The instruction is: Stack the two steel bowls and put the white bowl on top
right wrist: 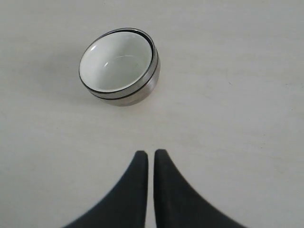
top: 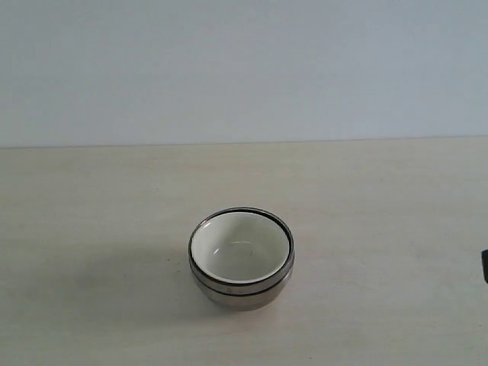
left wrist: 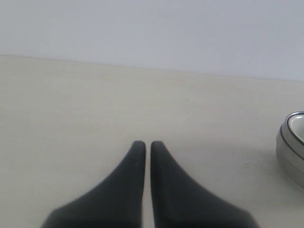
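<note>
Left gripper: fingers all but touching, nothing held, with the stack ahead and well off to one side of the tips. Steel bowls sit nested on the table, white bowl seated inside the upper one; stacking looks done. Right gripper: fingers likewise nearly closed and empty, stack ahead of the tips and well apart, probably kept clear so nothing gets knocked.

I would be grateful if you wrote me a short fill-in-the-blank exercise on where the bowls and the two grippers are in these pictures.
1. The white bowl sits ____ the steel bowls.
2. The jaws of the left gripper are ____, with nothing between them.
3. The right gripper touches ____ of the bowls.
4. All the bowls form ____ stack on the table.

Missing words: inside; shut; none; one.
</note>
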Available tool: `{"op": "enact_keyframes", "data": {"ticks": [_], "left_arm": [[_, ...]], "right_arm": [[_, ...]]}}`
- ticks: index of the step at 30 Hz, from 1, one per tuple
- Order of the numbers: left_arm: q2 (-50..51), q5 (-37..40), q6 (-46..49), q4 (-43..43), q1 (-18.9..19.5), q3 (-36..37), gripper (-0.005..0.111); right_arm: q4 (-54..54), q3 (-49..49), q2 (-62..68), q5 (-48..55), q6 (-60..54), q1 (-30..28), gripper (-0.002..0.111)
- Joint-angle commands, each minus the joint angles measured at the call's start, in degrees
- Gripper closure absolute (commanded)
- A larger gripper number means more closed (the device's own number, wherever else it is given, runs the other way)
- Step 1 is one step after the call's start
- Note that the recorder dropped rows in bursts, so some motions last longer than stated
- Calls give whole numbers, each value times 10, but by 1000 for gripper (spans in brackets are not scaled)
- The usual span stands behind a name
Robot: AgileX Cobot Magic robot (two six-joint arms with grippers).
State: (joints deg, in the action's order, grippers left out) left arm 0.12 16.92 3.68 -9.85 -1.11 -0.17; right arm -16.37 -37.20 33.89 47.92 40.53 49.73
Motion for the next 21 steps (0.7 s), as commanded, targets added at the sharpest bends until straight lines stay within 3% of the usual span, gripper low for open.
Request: {"op": "enact_keyframes", "data": {"ticks": [1, 21], "left_arm": [[-1, -1, -5, 3, 2, 2, 103], [-1, -1, -5, 3, 2, 2, 103]], "right_arm": [[0, 0, -7, 3, -1, 1, 108], [-8, 0, -7, 0, -1, 1, 108]]}}
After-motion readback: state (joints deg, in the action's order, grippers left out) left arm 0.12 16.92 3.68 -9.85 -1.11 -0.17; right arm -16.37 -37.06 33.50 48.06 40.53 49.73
